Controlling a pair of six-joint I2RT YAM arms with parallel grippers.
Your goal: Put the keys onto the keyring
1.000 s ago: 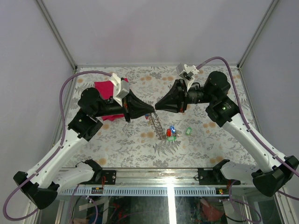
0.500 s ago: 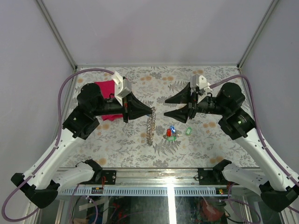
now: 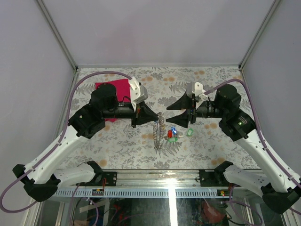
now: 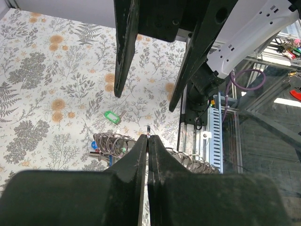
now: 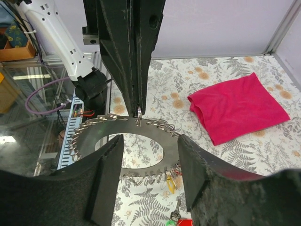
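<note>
Now the left gripper (image 3: 153, 117) is clenching the keyring (image 3: 159, 133) by its top rim. The ring is hanging straight below those jaws, long axis running level from front to back, well above the table, its flat face looking toward the other gripper. A cluster of keys (image 3: 172, 134) is sitting below and just right of the ring; whether they are threaded on yet I cannot tell. The right gripper (image 3: 167, 114) is standing released and empty, its jaws facing the ring and flanking its hole in the wrist view. A loose green key (image 3: 189, 132) is lying beneath those jaws, back toward the wrist, so the right gripper is looking the nearer one for fetching it.
</note>
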